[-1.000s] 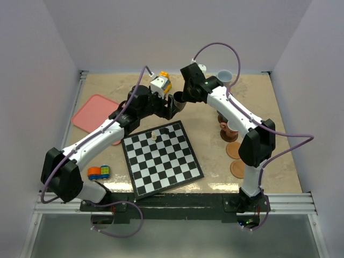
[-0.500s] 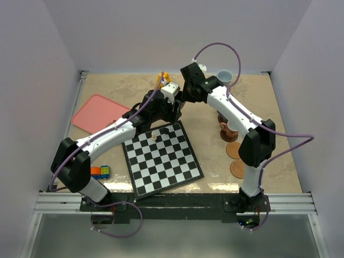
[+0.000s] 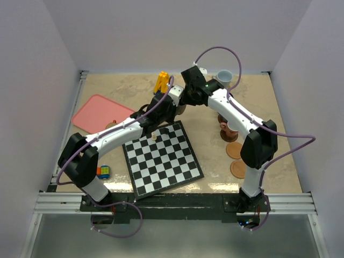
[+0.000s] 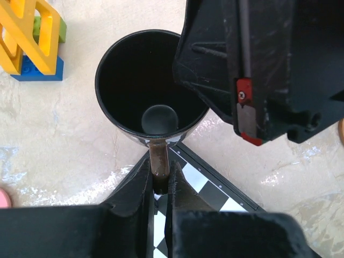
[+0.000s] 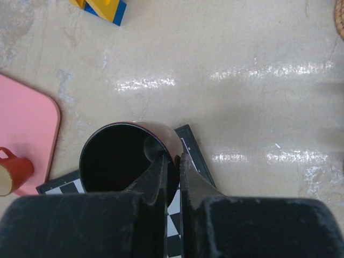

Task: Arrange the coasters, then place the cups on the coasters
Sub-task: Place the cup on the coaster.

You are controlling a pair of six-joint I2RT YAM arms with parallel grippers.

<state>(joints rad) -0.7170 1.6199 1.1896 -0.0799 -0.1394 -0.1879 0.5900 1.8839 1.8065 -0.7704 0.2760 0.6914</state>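
**Both grippers on one black cup; most of the job is behind you**

Your left gripper (image 4: 159,178) is pressed onto the handle of the black cup (image 4: 141,80); your right gripper (image 5: 173,162) pinches its rim; the cup sits over the far corner of the board (image 3: 161,158), and whether it is lifted or resting I cannot tell. Two coasters (image 3: 234,150) lie bare at the right; a pink cup (image 3: 230,128) stands just beyond them, perhaps on a dark disc; a pale cup (image 3: 225,76) stands at the far edge; an orange cup (image 5: 12,171) sits at the tray (image 3: 94,110). By my reading, you have the arranging done and only the black and orange cups left to place.
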